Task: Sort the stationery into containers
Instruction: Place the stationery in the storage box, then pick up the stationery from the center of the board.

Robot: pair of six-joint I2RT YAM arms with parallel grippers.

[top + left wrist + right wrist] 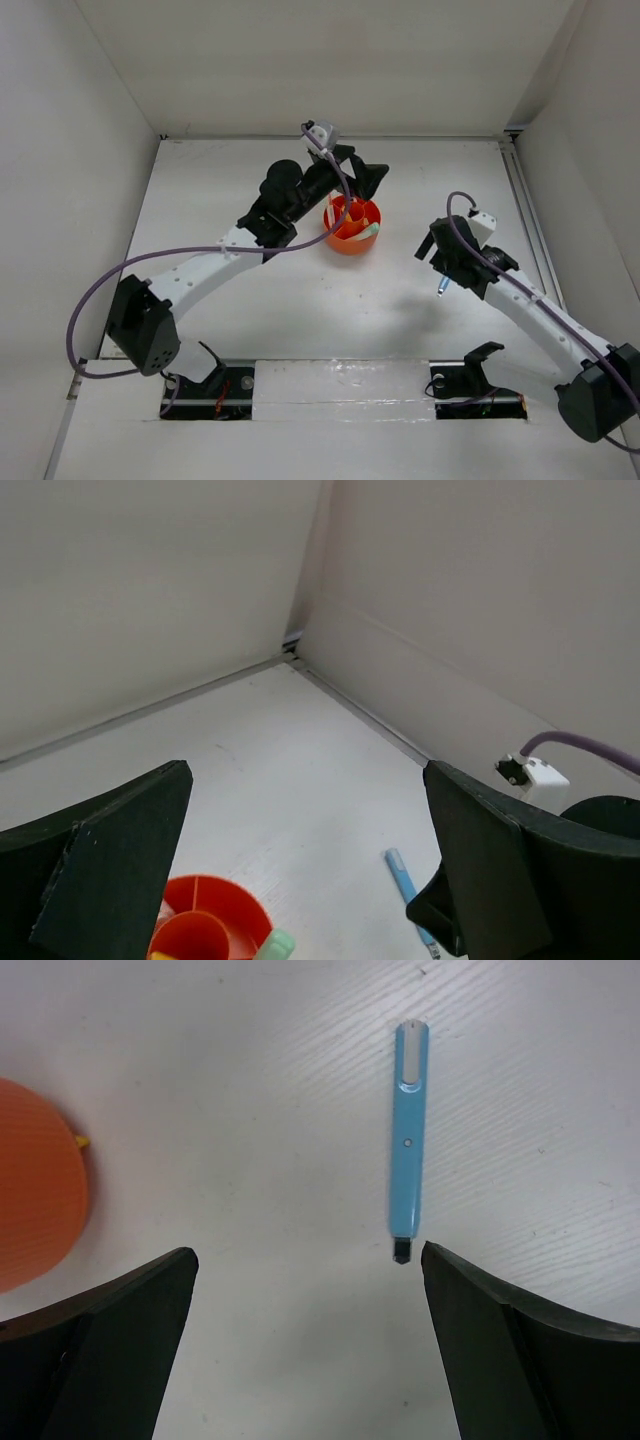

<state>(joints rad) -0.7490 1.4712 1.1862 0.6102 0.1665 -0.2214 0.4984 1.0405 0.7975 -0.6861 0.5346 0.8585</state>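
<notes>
The right gripper (307, 1290) has its fingers spread wide and empty, poised above a blue pen (409, 1140) that lies flat on the table toward the right edge. The left gripper (305, 810), fingers also wide and empty, hovers over the orange organiser (345, 246). The organiser stands mid-table, nearer the far edge, with a pale green marker (278, 945) inside.

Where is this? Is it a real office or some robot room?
Probably a robot test booth, not an office: plain white walls box in a white table, and a left arm and right arm are bolted at its near edge.
</notes>
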